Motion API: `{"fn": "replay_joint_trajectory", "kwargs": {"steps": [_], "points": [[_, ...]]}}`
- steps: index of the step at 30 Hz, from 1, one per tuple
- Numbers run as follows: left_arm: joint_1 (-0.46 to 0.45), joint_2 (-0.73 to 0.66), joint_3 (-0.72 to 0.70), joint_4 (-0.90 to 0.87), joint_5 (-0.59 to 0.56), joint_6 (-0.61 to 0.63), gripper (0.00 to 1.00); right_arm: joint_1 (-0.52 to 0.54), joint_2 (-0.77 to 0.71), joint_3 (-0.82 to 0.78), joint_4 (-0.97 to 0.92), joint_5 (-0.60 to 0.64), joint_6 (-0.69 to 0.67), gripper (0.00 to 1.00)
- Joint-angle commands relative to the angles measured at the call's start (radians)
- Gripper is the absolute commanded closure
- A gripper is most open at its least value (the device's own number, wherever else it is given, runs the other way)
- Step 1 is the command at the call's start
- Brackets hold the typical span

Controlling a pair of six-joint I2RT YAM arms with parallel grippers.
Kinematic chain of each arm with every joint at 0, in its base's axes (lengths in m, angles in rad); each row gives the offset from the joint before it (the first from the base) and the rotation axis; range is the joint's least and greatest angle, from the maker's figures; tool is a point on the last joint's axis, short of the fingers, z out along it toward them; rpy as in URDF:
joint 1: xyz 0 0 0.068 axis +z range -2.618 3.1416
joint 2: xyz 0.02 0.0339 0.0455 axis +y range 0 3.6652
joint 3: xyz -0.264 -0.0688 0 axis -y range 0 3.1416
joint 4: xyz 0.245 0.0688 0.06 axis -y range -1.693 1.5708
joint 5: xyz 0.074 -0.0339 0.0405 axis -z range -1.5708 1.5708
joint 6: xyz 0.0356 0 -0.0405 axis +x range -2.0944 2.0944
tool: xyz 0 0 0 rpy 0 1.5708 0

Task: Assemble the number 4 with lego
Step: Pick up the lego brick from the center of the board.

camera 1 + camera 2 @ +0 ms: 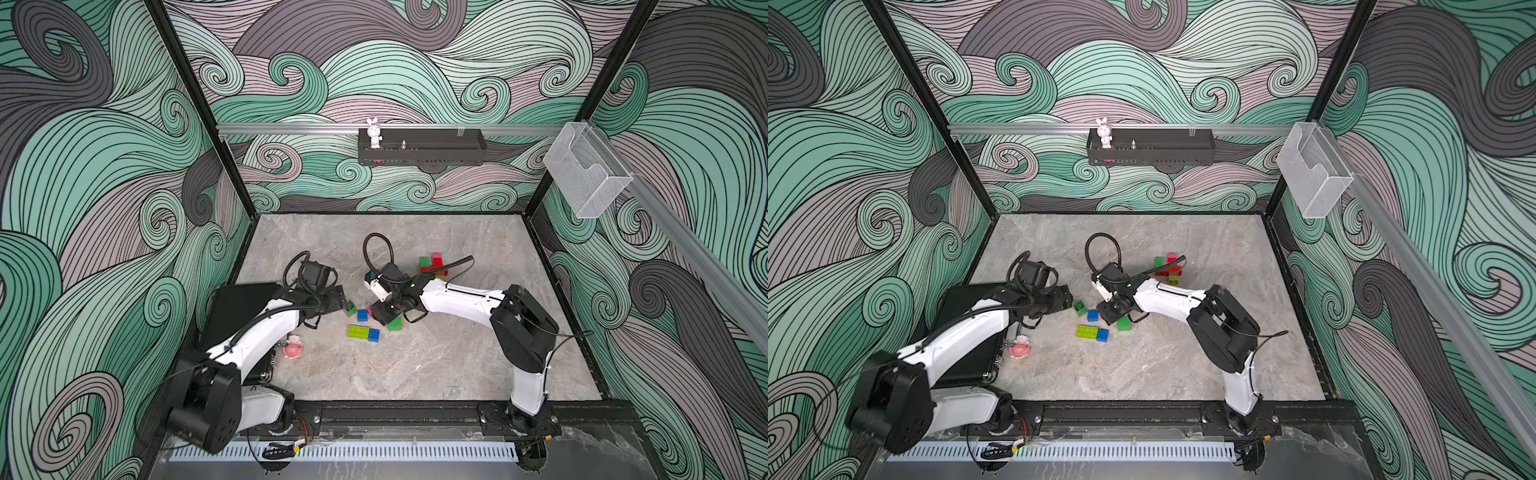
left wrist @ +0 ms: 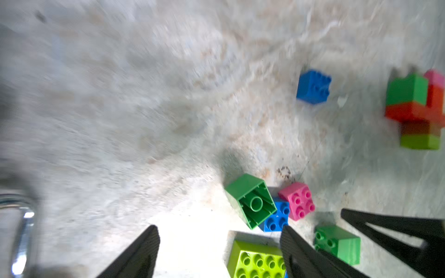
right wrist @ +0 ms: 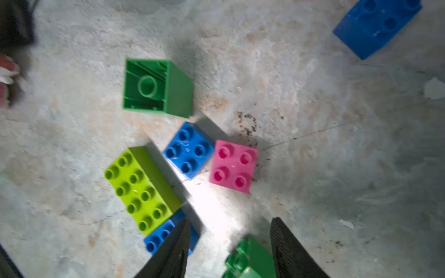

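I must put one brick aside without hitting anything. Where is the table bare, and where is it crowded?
Bare: the front of the table, between the lime brick and the front rail; also the back strip behind the stacked bricks. Crowded: the middle, where loose bricks lie between the left gripper and right gripper.

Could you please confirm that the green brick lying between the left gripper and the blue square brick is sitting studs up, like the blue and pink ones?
Not quite: that green brick is tipped over, showing its hollow underside rather than its studs. The blue square brick and the pink brick beside it do sit studs up, as the right wrist view shows.
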Motion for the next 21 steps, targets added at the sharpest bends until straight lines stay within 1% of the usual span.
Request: {"fn": "replay_joint_trajectory", "kwargs": {"steps": [1,3,6,9,11,17,21], "points": [[0.019,-0.093,-0.054,-0.046,-0.205,0.003,0.09,0.035,0.060,0.084,-0.100,0.009,0.117,0.46],[0.027,-0.150,-0.088,-0.029,-0.241,-0.004,0.02,0.052,0.091,0.116,-0.130,0.046,0.149,0.46],[0.035,-0.210,-0.116,-0.031,-0.250,-0.028,0.01,0.070,0.139,0.183,-0.193,0.098,0.164,0.47],[0.039,-0.229,-0.129,-0.040,-0.251,-0.073,0.01,0.074,0.170,0.217,-0.218,0.092,0.171,0.47],[0.043,-0.218,-0.125,-0.067,-0.263,-0.121,0.02,0.076,0.187,0.231,-0.223,0.074,0.170,0.47],[0.049,-0.132,-0.073,-0.124,-0.209,-0.102,0.01,0.077,0.239,0.290,-0.217,0.047,0.168,0.48],[0.051,-0.068,-0.042,-0.133,-0.146,-0.080,0.01,0.077,0.273,0.329,-0.210,0.103,0.196,0.46]]}}
